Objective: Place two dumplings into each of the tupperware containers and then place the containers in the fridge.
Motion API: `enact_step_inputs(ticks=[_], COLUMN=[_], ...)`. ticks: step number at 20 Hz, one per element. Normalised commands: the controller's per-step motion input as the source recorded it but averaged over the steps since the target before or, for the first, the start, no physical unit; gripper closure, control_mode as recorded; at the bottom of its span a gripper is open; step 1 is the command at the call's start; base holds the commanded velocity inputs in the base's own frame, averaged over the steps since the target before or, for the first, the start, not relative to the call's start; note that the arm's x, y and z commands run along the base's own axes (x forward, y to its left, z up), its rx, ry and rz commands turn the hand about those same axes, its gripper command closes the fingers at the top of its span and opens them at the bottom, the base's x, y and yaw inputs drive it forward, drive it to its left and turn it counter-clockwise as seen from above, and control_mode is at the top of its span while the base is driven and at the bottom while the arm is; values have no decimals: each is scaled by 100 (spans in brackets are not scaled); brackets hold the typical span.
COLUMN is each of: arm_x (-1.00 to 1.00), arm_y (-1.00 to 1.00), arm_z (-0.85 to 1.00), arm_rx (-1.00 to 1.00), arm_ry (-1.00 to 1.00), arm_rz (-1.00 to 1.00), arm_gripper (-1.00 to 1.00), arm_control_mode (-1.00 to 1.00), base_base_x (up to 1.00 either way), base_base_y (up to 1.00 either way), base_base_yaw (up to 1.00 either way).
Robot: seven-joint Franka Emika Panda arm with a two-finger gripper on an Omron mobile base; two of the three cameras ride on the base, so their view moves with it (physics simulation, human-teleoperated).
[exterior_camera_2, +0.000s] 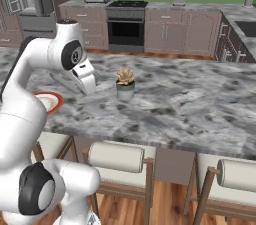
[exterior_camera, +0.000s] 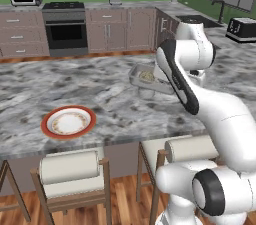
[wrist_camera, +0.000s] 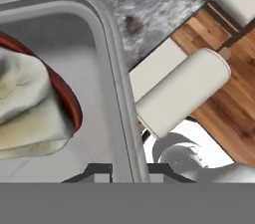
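Gripper nearly closed, its two dark finger tips set one on each side of the near wall of a tupperware container, pinching that wall between them. Inside the tray, close to the held wall, lies a pale beige lumpy dumpling; a dark red curved edge shows behind it, and what it belongs to cannot be told. In the left base view the same container is at the right-hand part of the marbled grey worktop, partly hidden behind the white forearm, with tan contents showing in it; whether the tray rests on the surface or is raised off it cannot be told. A round red-rimmed plate sits well apart from the container, near the front edge of the worktop. A small potted plant stands upright further along the worktop. Stools with cream rolled backs are lined up below the front edge on a wooden floor. A black oven stands against the far wall.
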Motion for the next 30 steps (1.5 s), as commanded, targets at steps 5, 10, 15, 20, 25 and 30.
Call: enact_step_inputs(ticks=[5,10,15,20,25,30], arm_x=[-100,-100,-100,-86,-47,-4], arm_y=[0,0,1,1,-14,-16], arm_z=[53,24,1,0,0,0], arm_rx=[0,0,0,0,0,0], arm_ry=[0,5,6,3,0,0], arm_rz=[-9,-6,-13,-11,-4,-4], arm_gripper=[100,100,100,100,100,100], arm_control_mode=[-100,-100,-100,-100,-100,-100], base_base_x=[0,0,0,0,0,0], base_base_y=[0,0,0,0,0,0], base_base_yaw=[0,0,0,0,0,0])
